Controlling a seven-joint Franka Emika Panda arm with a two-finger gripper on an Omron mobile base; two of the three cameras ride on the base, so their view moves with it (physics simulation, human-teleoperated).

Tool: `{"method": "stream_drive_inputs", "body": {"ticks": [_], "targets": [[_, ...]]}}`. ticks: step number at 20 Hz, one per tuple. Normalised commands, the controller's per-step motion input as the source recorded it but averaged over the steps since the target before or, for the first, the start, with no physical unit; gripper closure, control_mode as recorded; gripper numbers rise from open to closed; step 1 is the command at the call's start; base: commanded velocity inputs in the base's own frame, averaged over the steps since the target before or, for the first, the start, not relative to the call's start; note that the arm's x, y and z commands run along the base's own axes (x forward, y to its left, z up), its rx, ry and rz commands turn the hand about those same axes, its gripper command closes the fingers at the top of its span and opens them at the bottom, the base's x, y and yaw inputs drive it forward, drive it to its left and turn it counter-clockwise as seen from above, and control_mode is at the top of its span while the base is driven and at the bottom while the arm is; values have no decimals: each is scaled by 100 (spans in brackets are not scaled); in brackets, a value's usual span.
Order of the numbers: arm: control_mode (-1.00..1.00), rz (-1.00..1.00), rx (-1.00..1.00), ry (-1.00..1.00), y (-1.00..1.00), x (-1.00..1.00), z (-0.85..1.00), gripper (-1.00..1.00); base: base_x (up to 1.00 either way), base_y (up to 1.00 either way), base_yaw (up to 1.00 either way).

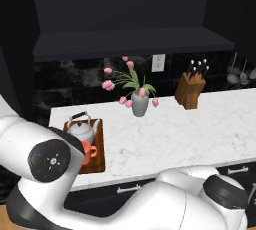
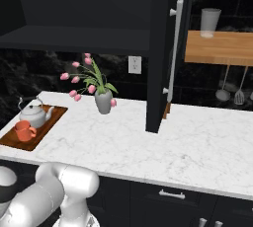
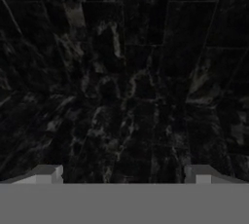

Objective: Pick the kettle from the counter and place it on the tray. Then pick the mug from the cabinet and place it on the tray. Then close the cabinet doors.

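While the tray [image 2: 43, 125] lies at the far left end of the table [image 2: 148, 147], at about nine o'clock in the right base view, it carries both the kettle [image 2: 33, 114] and the mug [image 2: 23, 131]. On the tray the kettle sits toward the wall and the mug sits nearer the front edge, at roughly seven o'clock from the kettle, close beside it; whether they touch I cannot tell. To the right of the tray, near the wall, a grey vase [image 2: 103, 101] of pink tulips stands upright on the marble. Further right, one cabinet door [image 2: 163, 53] hangs open, edge-on to the right base camera, with its long silver bar handle [image 2: 175, 48] running vertically. Above the vase the open cabinet [image 1: 130, 41] shows a dark shelf. Beyond the door, at about two o'clock, a wooden shelf [image 2: 220, 48] carries a pale cup [image 2: 210, 22], and ladles [image 2: 223, 93] hang under it. In the left base view a knife block [image 1: 190, 90] stands on the table at about three o'clock from the vase, well apart from it. The hand view faces a dark veined wall [image 3: 126, 72], and the fingers [image 3: 48, 173] stand wide apart at its lower edge, with nothing between them
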Motion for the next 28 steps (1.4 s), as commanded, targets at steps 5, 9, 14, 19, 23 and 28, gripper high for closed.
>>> {"method": "stream_drive_inputs", "body": {"ticks": [5,9,14,19,23,28], "targets": [[-100,-12,0,0,-3,41,-13,-100,0,0,0],[-100,-12,0,0,-11,35,-11,-100,0,0,0],[-100,-11,0,0,-13,26,-2,-100,0,0,0],[-100,-11,0,0,-38,13,0,-100,0,0,0],[-100,-11,0,0,-48,12,0,-100,0,0,0],[-100,-12,0,0,-62,7,0,-100,0,0,0]]}}
